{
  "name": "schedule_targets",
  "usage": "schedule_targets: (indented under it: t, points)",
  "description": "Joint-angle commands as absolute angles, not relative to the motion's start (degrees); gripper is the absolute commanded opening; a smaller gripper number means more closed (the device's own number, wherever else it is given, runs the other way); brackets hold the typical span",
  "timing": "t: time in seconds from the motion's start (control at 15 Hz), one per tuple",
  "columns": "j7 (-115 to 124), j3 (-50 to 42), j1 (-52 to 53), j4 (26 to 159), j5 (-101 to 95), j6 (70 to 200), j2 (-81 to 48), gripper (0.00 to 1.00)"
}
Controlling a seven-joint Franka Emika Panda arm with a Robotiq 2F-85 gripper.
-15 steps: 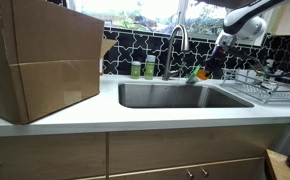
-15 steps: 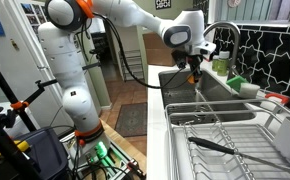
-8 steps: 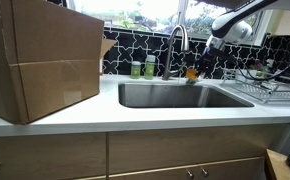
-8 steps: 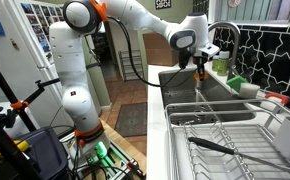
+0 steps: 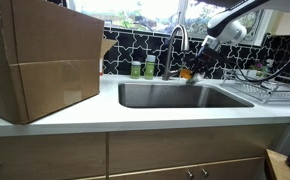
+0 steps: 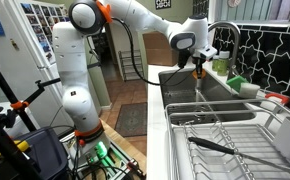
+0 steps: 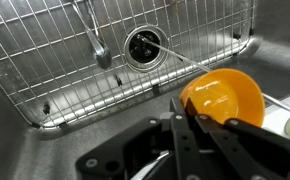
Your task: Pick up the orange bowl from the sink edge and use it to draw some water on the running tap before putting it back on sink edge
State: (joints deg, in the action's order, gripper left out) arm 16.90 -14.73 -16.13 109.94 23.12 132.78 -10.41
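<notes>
**Desk:** Where is the orange bowl point(image 7: 225, 98)?

**Photographer:** In the air over the steel sink basin point(image 5: 175, 96), off the sink edge point(image 5: 135, 83). In an exterior view it hangs just right of the tap point(image 5: 177, 40), below the tip of the arched spout. The wrist view looks straight down past it: the bowl sits at the right of the picture, open side up, with the round drain point(image 7: 143, 45) and a wire grid point(image 7: 55, 70) on the basin floor beneath it.

**Desk:** And the claw?

**Photographer:** The gripper point(image 5: 192, 68) is clenched on the bowl. In the wrist view the dark fingers point(image 7: 177, 118) pinch the bowl's near-left rim. The white arm point(image 6: 135, 15) reaches in over the basin.

**Desk:** Is water running?

**Photographer:** Yes; a thin stream falls from the tap into the basin, but I cannot make out whether the bowl holds any.

**Desk:** The surroundings?

**Photographer:** A large cardboard box point(image 5: 45, 60) stands on the white countertop point(image 5: 85, 118) at the left. Two green bottles point(image 5: 142, 68) stand on the far side, left of the tap's base. A wire dish rack point(image 5: 270, 85) sits to the right of the basin.
</notes>
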Motion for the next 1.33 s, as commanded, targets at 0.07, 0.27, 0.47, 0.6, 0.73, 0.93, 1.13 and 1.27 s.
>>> schedule_targets:
  t: [0.07,0.27,0.47,0.6,0.73,0.93,1.13,1.27]
  points:
    - [18.1,-14.5,-16.5,108.9,24.8,131.1,-11.2,0.01]
    - [18.2,-14.4,-16.7,108.9,25.3,130.7,-11.2,0.01]
    - [17.9,-14.2,-16.7,109.1,26.7,130.7,-11.1,0.01]
    - [17.8,-14.1,-16.8,109.0,27.6,130.1,-11.1,0.01]
    - [18.2,-14.3,-16.7,109.1,27.2,129.7,-11.1,0.01]
    - [18.7,-14.5,-16.7,109.1,26.7,129.2,-11.1,0.01]
    - [18.8,-14.6,-16.8,109.3,26.7,128.9,-10.8,0.01]
    - [19.4,-14.9,-16.8,109.4,26.2,128.6,-10.6,0.01]
